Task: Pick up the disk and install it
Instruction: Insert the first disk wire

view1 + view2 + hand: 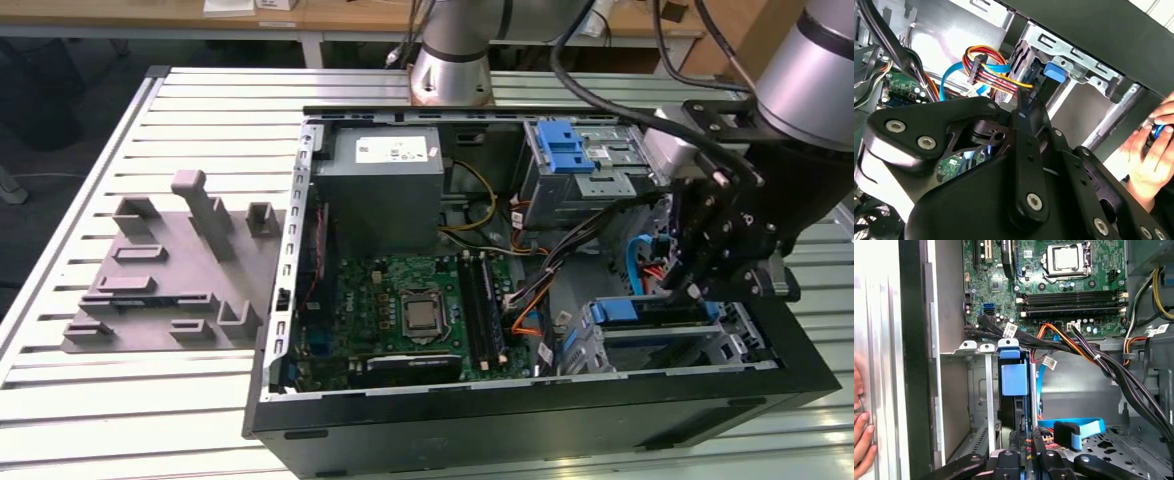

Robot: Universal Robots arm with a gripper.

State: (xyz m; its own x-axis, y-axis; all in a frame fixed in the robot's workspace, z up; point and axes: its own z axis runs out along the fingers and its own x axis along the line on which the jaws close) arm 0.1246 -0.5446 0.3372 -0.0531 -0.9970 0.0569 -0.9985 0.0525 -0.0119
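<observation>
The end effector [717, 272] reaches down into the open computer case [534, 420], just over the drive cage [654, 330] at its front corner; its fingers are only slightly open. The disk [1014, 385] stands on edge in that cage, blue rail showing, directly ahead of the end effector. Farther in lies the motherboard [1054, 285], and a person's hand [861, 435] is visible outside the case wall.

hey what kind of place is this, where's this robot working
Probably a robotics lab or test workshop. An open computer case lies on a slatted metal table with its motherboard exposed, a grey fixture sits beside it, and workbenches stand behind.
</observation>
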